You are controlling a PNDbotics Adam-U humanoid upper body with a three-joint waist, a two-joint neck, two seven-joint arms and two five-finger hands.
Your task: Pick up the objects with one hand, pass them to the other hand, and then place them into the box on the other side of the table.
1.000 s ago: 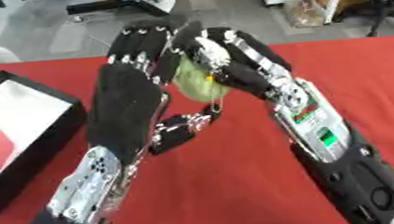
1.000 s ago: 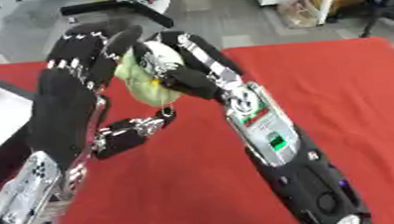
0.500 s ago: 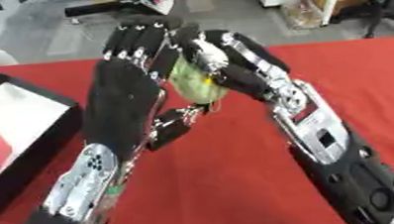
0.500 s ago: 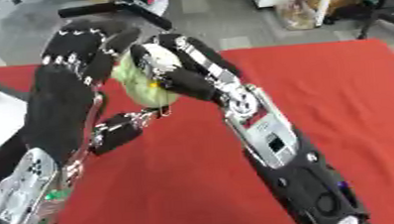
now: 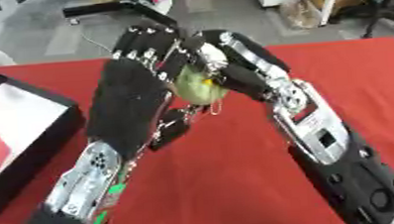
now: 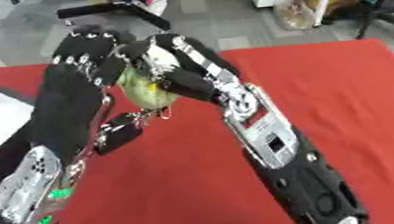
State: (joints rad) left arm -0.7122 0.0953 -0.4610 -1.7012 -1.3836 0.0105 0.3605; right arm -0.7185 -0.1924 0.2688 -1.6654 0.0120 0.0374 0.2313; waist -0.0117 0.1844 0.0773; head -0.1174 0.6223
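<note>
A yellow-green object (image 5: pixel 197 85) is held above the red worktop (image 5: pixel 239 170) in the curled right robot hand (image 5: pixel 229 64), pressed against the partly curled left robot hand (image 5: pixel 130 106), the box (image 5: pixel 15 131) lying further left.

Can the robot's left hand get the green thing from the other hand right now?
Probably yes. The left hand is already up against the green thing, which the right hand has its fingers curled round. Nothing else sits between them above the red table.
</note>
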